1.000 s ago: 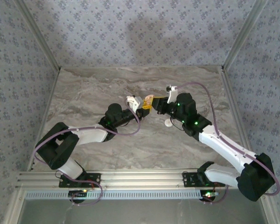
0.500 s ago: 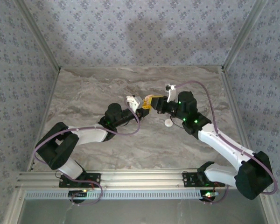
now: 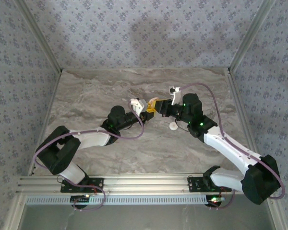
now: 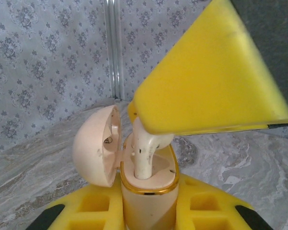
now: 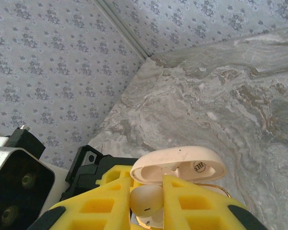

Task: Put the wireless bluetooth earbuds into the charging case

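Observation:
My left gripper (image 4: 146, 213) is shut on the cream charging case (image 4: 146, 199), holding it upright above the table with its lid (image 4: 93, 148) swung open to the left. A whitish earbud (image 4: 145, 158) stands with its stem in the case's socket. My right gripper (image 5: 147, 201) is around that earbud's head (image 5: 146, 200), its yellow finger (image 4: 206, 81) reaching in from above. From overhead the left gripper (image 3: 146, 114) and right gripper (image 3: 156, 106) meet over the middle of the table.
A small white round object (image 3: 173, 126) lies on the marble table (image 3: 96, 91) just in front of the right wrist. Patterned walls close in the back and both sides. The right gripper's black and yellow body (image 5: 108, 170) sits to the right of the open lid (image 5: 177, 165).
The right wrist has shifted slightly toward the back and left. The left arm and the case have stayed put.

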